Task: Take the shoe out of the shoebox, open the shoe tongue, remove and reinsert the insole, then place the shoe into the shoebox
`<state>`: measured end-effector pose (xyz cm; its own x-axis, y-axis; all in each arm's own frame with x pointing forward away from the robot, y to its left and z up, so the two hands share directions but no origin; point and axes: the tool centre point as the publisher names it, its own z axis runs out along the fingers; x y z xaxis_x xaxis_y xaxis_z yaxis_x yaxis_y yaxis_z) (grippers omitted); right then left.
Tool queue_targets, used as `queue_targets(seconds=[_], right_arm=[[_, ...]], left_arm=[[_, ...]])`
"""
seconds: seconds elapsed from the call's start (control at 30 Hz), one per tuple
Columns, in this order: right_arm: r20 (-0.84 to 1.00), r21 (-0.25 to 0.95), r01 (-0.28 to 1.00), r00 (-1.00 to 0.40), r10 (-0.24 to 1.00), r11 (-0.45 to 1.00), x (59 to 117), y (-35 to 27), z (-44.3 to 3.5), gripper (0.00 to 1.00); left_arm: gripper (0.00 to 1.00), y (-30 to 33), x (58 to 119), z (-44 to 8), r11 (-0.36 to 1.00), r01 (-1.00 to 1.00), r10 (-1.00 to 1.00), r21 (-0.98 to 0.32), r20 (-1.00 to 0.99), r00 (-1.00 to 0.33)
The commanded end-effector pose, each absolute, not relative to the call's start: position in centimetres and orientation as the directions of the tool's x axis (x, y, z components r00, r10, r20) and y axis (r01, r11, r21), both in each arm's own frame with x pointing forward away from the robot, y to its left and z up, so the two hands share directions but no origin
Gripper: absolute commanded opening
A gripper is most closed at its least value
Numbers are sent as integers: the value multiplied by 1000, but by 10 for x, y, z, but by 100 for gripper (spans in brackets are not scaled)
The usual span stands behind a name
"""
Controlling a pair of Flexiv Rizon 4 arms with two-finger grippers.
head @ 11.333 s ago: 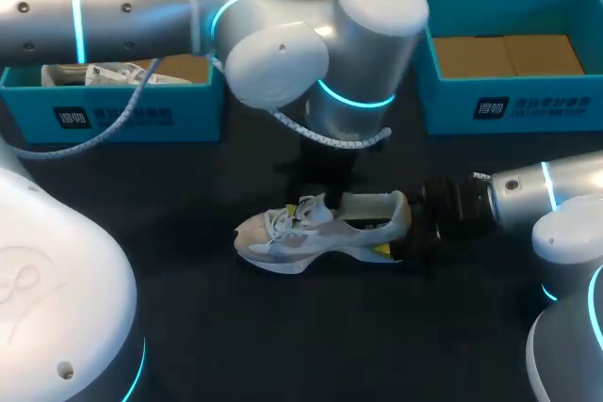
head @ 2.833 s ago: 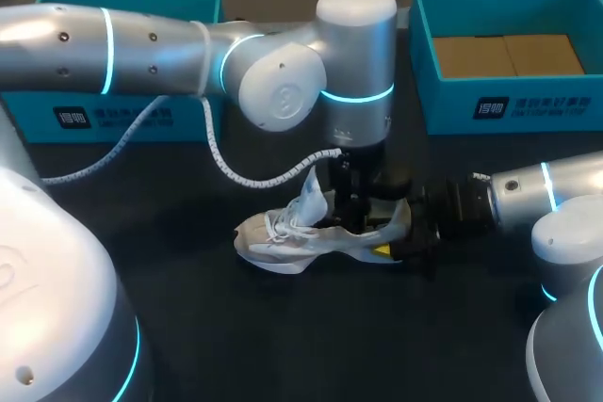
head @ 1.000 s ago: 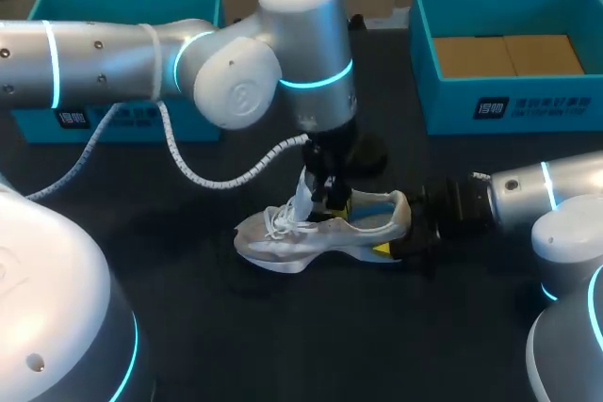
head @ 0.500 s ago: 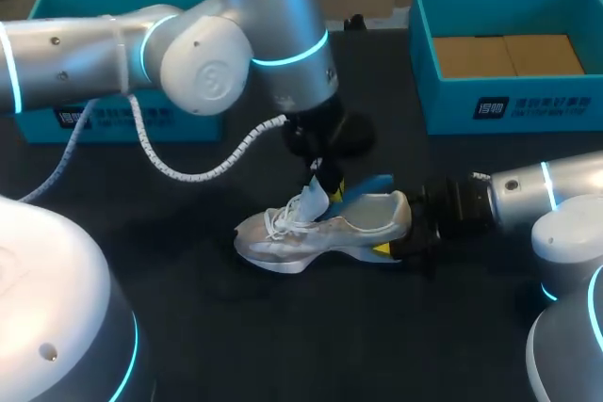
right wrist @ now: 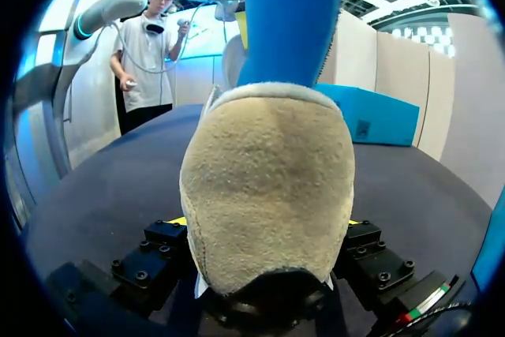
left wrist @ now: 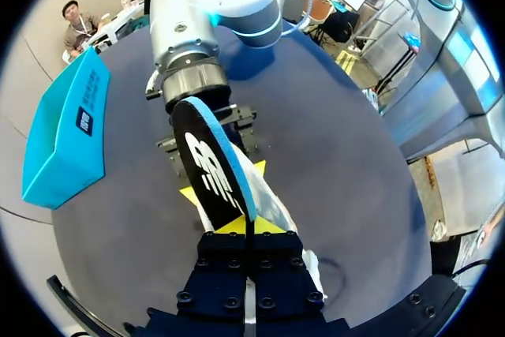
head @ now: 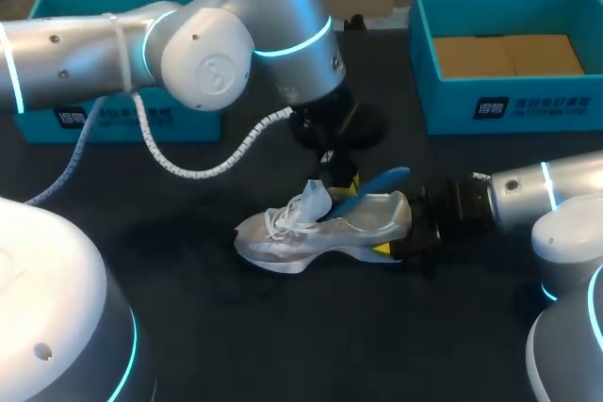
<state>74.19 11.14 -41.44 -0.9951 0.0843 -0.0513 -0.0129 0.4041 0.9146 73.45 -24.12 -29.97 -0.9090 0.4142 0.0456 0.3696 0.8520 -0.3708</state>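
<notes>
A white sneaker (head: 311,233) stands on its sole mid-table, toe to the left. My right gripper (head: 405,233) is shut on its heel; in the right wrist view the beige heel (right wrist: 268,187) fills the gap between that gripper's (right wrist: 268,254) fingers. My left gripper (head: 341,181) hangs just above the shoe's opening, shut on the blue insole (head: 372,182). The insole slants up out of the shoe toward the heel. In the left wrist view, the black-topped insole (left wrist: 213,163) rises from the left gripper (left wrist: 248,234), with the shoe (left wrist: 276,203) beneath it.
An open teal shoebox (head: 509,105) with a cardboard floor stands at the back right, also visible as the teal shoebox (right wrist: 379,120) in the right wrist view. A second teal box (head: 122,115) stands at the back left, partly behind my left arm. A coiled cable hangs from that arm.
My left gripper has risen from the shoe's opening and drawn the blue insole up and out toward the heel. The shoe and right gripper have stayed put.
</notes>
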Motion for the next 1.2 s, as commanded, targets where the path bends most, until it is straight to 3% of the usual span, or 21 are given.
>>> queue_targets(seconds=[0.03, 0.07, 0.13, 0.3, 0.37, 0.4, 0.5, 1.0, 1.2], right_arm=[[-51, 913, -12, -995, 85, 408, 741, 113, -414, 0], [-51, 913, -12, -995, 85, 408, 741, 113, -414, 0], [-51, 913, -12, -995, 85, 408, 741, 113, -414, 0], [-51, 913, -12, -995, 85, 408, 741, 113, -414, 0], [-51, 913, -12, -995, 85, 408, 741, 113, -414, 0], [-51, 913, -12, -995, 85, 408, 741, 113, -414, 0], [-51, 913, -12, -995, 85, 408, 741, 113, -414, 0], [-51, 913, -12, -995, 85, 408, 741, 113, -414, 0], [-51, 913, -12, -995, 85, 408, 741, 113, -414, 0]], left_arm=[[0, -248, 737, -307, 845, 360, 410, -397, 48, -911], [0, -249, 735, -307, 843, 362, 413, -397, 48, -909], [38, -250, 732, -307, 838, 369, 421, -402, 48, -906], [47, -249, 723, -308, 823, 375, 436, -427, 51, -898], [75, -248, 721, -306, 816, 370, 434, -444, 49, -900], [84, -248, 720, -305, 814, 362, 426, -454, 44, -904], [99, -247, 718, -303, 808, 342, 402, -479, 25, -915], [100, -260, 716, -314, 781, 237, 278, -578, -18, -960], [95, -267, 719, -321, 786, 218, 247, -579, -29, -969]])
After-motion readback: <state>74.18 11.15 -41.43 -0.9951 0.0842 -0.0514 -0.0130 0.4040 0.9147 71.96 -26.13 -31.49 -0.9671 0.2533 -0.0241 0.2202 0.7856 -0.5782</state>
